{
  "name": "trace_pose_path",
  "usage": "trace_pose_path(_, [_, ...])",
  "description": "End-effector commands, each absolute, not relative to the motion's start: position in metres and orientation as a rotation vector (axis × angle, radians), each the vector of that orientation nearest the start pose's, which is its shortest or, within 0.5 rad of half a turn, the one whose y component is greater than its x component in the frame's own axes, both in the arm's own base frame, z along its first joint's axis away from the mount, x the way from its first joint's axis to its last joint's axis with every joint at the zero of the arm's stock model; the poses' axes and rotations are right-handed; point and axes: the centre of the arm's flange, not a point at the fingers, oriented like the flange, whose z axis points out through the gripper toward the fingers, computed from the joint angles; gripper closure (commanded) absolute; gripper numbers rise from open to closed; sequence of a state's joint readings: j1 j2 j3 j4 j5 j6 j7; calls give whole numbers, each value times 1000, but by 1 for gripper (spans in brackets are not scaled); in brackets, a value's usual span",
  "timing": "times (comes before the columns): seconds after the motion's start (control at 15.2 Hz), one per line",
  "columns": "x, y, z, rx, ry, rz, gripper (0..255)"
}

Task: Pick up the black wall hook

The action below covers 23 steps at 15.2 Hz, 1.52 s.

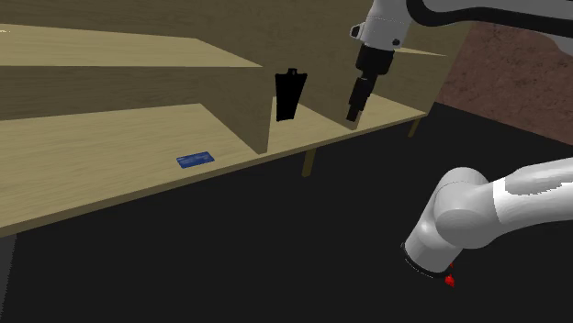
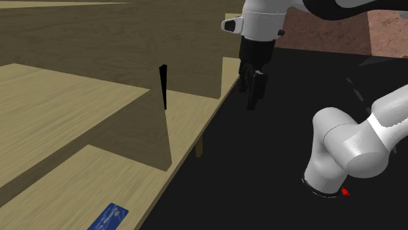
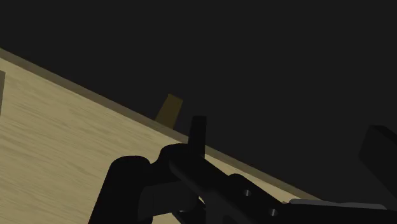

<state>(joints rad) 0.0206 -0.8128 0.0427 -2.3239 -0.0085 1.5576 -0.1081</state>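
Note:
The black wall hook (image 1: pixel 288 94) stands upright on the lower wooden board (image 1: pixel 110 151), leaning against the end of an upright divider. In the second exterior view the hook (image 2: pixel 163 87) shows edge-on as a thin black sliver. My gripper (image 1: pixel 353 115) hangs to the shoulder view's right of the hook, apart from it, over the board's front edge. It points down (image 2: pixel 254 98). In the wrist view the gripper (image 3: pixel 289 143) is open, its fingers (image 3: pixel 198 135) apart with nothing between them, above the board's edge (image 3: pixel 76 133).
A small blue card (image 1: pixel 196 159) lies flat on the same board, left of the divider (image 2: pixel 108 217). A higher shelf board (image 1: pixel 119 46) runs behind. A wooden leg (image 1: pixel 309 162) stands under the front edge. Dark floor (image 1: pixel 275 257) lies in front.

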Motion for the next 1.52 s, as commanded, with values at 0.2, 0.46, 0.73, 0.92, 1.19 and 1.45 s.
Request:
trace_pose_path(0.2, [322, -9, 618, -3148, -449, -69, 0])
trace_pose_path(0.46, [361, -45, 626, -3098, -709, -65, 0])
trace_pose_path(0.73, [405, -74, 633, -3026, -963, -61, 0])
trace_pose_path(0.92, [440, -92, 639, -2958, -1149, -57, 0])
trace_pose_path(1.19, [491, -107, 646, -2850, -1389, -53, 0])
trace_pose_path(1.45, [543, -114, 653, -2722, -1620, -47, 0])
